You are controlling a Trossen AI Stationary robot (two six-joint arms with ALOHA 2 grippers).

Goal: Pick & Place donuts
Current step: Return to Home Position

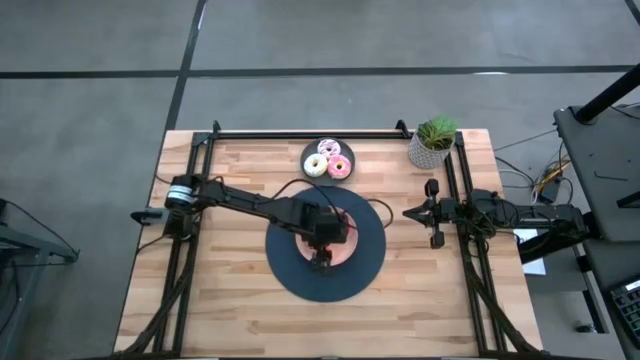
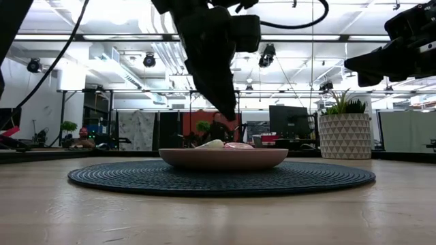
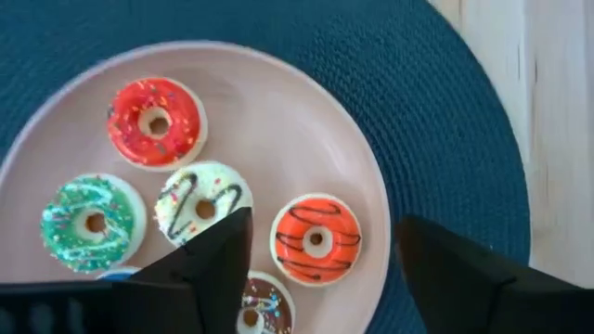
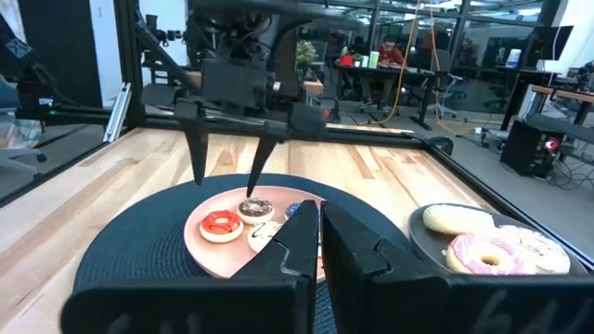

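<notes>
The small donuts [image 3: 317,238] lie flat on the pink plate [image 3: 278,111], close together. They look light, stiff and smooth on top, so a hold across the outer edge seems the safest. The left gripper [image 4: 223,188] hangs just above them, its fingers wide apart with nothing between. The right gripper [image 4: 320,223] waits at the table's right side, closed and empty. Three larger donuts [image 4: 478,252] fill the dark grey plate [image 4: 419,232] near the plant pot [image 1: 430,150]. Nothing seems to block the left arm.

Open robotics lab: ceiling spotlights [image 2: 149,60], monitor [image 2: 286,120], concrete floor [image 1: 400,35].
</notes>
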